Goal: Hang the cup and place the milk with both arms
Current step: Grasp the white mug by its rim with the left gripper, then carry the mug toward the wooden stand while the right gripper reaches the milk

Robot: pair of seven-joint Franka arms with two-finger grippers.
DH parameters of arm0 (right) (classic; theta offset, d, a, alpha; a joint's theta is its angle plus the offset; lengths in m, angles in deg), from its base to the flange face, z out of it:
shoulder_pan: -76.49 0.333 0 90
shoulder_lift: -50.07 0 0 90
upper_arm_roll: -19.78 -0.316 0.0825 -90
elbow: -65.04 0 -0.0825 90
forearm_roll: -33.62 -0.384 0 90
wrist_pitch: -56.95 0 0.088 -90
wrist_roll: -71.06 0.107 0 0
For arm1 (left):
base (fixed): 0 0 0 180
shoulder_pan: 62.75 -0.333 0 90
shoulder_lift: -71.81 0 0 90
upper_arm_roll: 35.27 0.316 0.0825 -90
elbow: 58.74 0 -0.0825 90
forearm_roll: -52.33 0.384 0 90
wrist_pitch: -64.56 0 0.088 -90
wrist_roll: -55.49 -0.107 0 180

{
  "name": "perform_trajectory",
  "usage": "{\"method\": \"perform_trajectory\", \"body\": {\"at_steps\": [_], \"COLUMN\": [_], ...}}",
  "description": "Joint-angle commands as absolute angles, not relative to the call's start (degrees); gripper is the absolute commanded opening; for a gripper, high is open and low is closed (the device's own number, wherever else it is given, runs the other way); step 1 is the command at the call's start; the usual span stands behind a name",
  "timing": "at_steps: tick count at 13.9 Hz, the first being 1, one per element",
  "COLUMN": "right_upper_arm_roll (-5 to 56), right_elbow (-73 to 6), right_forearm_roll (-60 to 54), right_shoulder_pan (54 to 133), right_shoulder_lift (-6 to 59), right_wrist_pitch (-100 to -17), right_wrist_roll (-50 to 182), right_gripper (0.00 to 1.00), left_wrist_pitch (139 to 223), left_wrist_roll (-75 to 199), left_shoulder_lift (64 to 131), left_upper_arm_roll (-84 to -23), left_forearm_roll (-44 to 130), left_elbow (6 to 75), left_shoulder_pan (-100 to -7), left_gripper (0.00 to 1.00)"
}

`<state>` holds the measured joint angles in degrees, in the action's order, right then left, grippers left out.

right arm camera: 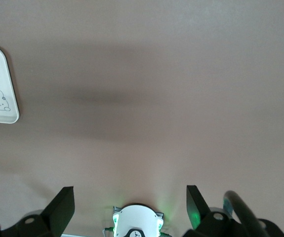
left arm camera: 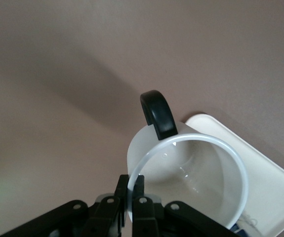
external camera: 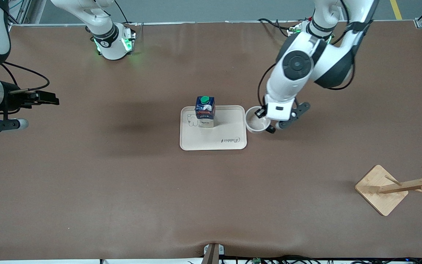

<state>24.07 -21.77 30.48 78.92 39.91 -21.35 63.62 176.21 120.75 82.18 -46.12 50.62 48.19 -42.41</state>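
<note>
Left gripper (external camera: pixel 266 123) pinches the cup's rim beside the tray.

The cup (external camera: pixel 256 124) hangs in the air just beside the tray (external camera: pixel 233 141), toward the left arm's end, fingers (left arm camera: pixel 128 197) clamped on its wall, leaving the handle (left arm camera: pixel 157 113) free, likely for the wooden rack (external camera: pixel 398 187). The milk (external camera: pixel 205 111) stands on the tray. The right gripper (right arm camera: pixel 130 200) waits wide open, well apart from the tray.

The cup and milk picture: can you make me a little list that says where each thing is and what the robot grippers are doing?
cup: held above the table beside the tray, rim pinched by the left gripper
milk: standing upright on the tray
rack: wooden, at the left arm's end of the table, nearer the front camera, no cup on it
right gripper: open, waiting over bare table at the right arm's end
</note>
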Motion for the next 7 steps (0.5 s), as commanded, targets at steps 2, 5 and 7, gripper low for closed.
{"method": "perform_trajectory", "body": {"at_steps": [2,5,7], "right_upper_arm_roll": [24.0,24.0,24.0], "right_elbow": [-20.6,-20.6,-21.0], "right_forearm_roll": [30.3,24.6,19.1], "right_shoulder_pan": [81.9,86.1,87.3], "right_shoulder_lift": [38.4,39.1,38.7], "right_wrist_pitch": [-19.3,-19.3,-19.4], "right_wrist_roll": [64.4,68.0,75.8], "right_gripper": [1.0,1.0,1.0], "left_wrist_pitch": [168.2,163.7,161.6], "left_wrist_roll": [110.1,101.2,93.9], "left_shoulder_lift": [81.5,81.2,81.4], "left_upper_arm_roll": [-46.1,-46.2,-46.2], "left_forearm_roll": [51.4,54.5,54.5], "left_elbow": [43.0,39.9,37.3], "left_shoulder_pan": [-47.9,-51.7,-55.2], "left_gripper": [0.0,0.0,0.0]}}
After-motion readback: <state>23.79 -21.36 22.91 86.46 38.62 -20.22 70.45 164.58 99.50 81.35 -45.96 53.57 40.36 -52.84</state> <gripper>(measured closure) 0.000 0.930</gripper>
